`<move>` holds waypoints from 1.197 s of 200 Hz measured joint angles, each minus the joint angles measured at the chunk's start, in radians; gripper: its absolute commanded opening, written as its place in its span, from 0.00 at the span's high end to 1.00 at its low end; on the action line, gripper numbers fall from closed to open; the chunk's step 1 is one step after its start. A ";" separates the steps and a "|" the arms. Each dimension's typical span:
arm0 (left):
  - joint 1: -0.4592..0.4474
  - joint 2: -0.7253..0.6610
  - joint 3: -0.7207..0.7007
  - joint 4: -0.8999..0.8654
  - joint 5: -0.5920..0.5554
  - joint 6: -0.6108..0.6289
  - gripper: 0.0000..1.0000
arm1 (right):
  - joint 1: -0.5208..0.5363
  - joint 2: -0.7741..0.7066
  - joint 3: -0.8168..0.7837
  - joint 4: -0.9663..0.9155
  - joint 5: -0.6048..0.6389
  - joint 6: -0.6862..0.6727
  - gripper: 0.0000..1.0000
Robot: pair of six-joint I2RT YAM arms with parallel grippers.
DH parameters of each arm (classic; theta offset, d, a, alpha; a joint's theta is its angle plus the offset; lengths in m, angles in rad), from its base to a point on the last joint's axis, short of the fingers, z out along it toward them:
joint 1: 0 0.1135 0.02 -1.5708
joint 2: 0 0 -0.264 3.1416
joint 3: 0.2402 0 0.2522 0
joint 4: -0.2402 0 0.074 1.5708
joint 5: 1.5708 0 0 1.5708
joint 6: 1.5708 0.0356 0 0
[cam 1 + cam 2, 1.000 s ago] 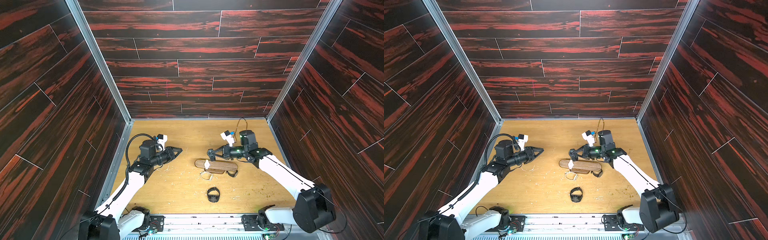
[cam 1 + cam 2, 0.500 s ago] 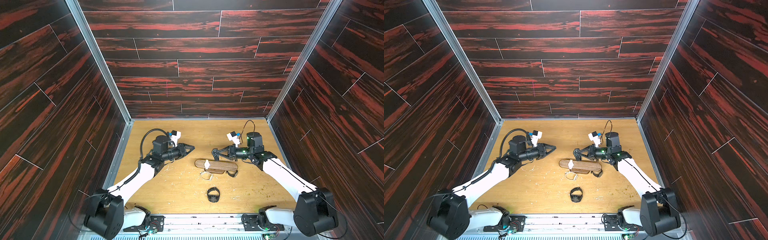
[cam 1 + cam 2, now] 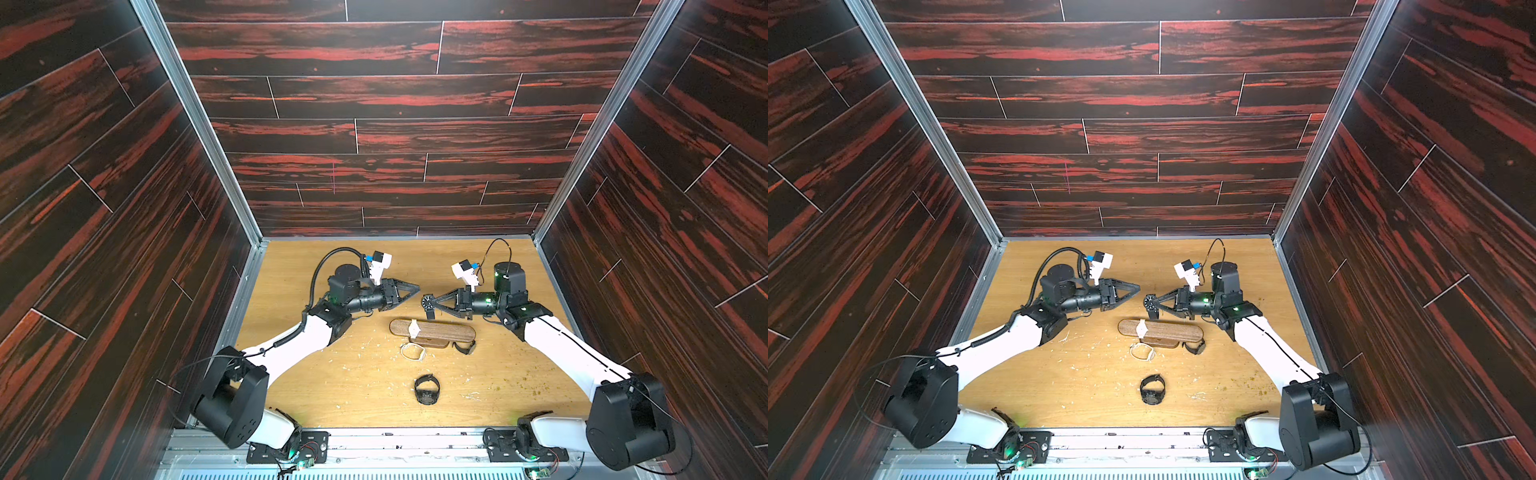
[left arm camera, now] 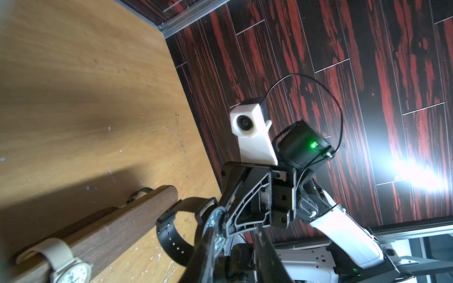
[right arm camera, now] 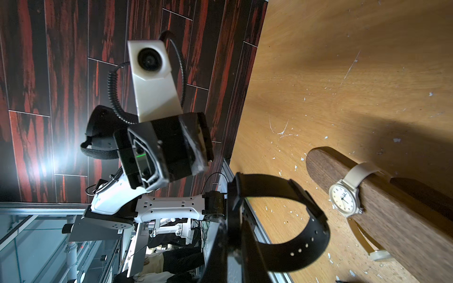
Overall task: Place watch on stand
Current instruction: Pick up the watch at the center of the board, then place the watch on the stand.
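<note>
A black watch (image 3: 427, 302) hangs in the air just behind the stand (image 3: 441, 331), a long dark-brown bar on the table. My right gripper (image 3: 432, 302) is shut on the watch's case, and its strap (image 5: 306, 220) loops free to one side. My left gripper (image 3: 417, 288) points at it from the left, a short way off, jaws slightly parted and empty. In the left wrist view the black strap (image 4: 171, 242) shows beside the stand (image 4: 117, 227). A white watch (image 3: 413, 328) is wrapped round the bar near its left end.
A second black watch (image 3: 427, 389) lies on the table in front of the stand. A pale strap loop (image 3: 412, 352) lies by the base, and a dark strap (image 3: 465, 347) sits at the bar's right end. Dark panel walls enclose the table on three sides.
My left arm has swung right toward the middle, bringing its gripper close to the right one. The right gripper, still shut on the black watch, has shifted slightly right.
</note>
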 measured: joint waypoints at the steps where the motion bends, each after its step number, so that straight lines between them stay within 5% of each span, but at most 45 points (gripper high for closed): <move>1: -0.001 0.001 0.000 0.000 0.000 0.000 0.71 | 0.000 0.000 0.000 0.000 0.000 0.000 1.00; 47: -0.010 0.024 0.016 -0.047 0.002 0.027 0.73 | -0.030 -0.003 -0.006 -0.007 0.001 -0.014 1.00; 119: 0.021 0.002 -0.031 -0.213 -0.059 0.112 0.75 | -0.334 -0.137 -0.217 -0.095 0.039 -0.050 1.00; 239: 0.104 -0.041 -0.149 -0.293 -0.097 0.126 0.73 | -0.397 -0.206 -0.271 -0.338 0.178 -0.222 1.00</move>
